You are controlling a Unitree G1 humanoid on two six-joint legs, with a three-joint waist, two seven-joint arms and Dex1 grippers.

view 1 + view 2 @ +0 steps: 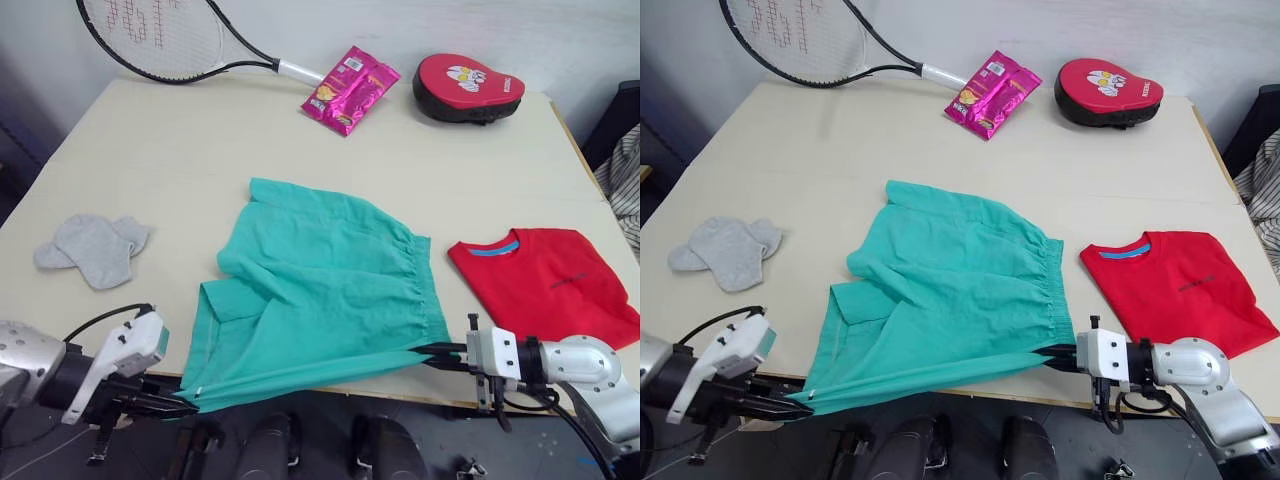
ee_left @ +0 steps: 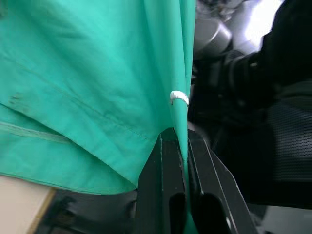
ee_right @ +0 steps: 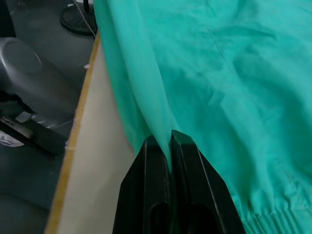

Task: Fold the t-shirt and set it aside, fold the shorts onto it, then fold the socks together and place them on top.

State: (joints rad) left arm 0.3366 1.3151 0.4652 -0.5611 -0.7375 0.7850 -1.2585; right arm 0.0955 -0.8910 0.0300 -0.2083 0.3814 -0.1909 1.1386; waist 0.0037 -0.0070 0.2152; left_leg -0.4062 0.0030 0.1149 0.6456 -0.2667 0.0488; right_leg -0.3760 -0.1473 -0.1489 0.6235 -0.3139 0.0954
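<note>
The teal shorts (image 1: 320,290) lie spread in the middle of the table, their near edge pulled past the table's front edge. My left gripper (image 1: 186,406) is shut on the shorts' near left corner (image 2: 181,146). At the near right corner by the waistband, my right gripper (image 1: 428,352) is shut on the cloth (image 3: 168,141). The red t-shirt (image 1: 550,282) lies folded at the right side of the table, blue neck band up. Two grey socks (image 1: 95,247) lie overlapping at the left side.
A tennis racket (image 1: 170,40) lies at the back left, a pink snack packet (image 1: 350,88) at the back middle, and a red and black pad (image 1: 468,86) at the back right. Striped cloth (image 1: 625,180) hangs beyond the table's right edge.
</note>
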